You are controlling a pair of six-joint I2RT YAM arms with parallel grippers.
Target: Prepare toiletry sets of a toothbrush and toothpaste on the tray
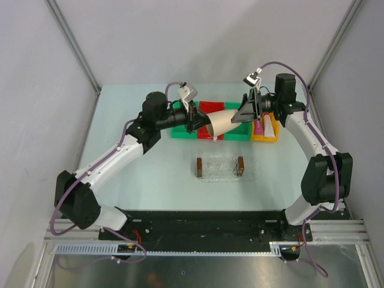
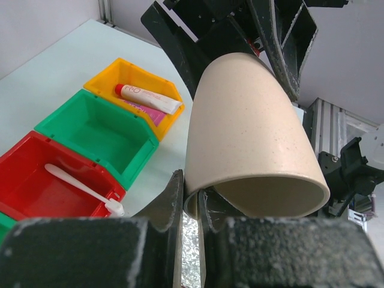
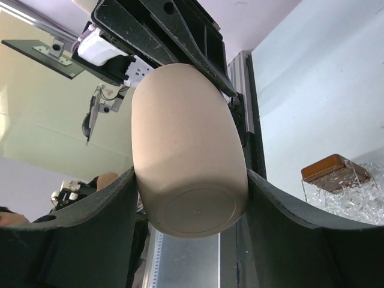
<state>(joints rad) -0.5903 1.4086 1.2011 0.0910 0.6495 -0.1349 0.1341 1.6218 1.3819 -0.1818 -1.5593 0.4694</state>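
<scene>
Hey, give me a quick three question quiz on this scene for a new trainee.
1. True or false: the toothbrush lies in the red bin.
2. Which bin holds the toothpaste: A green, B yellow, C red?
3. Fill in: the left gripper and right gripper both hold the beige ____.
Key: 1 true; 2 B, the yellow bin; 3 cup.

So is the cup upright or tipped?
Tipped on its side, in the air: the cup has its mouth facing the left claw, which pinches the rim, and its base facing the right claw.
</scene>
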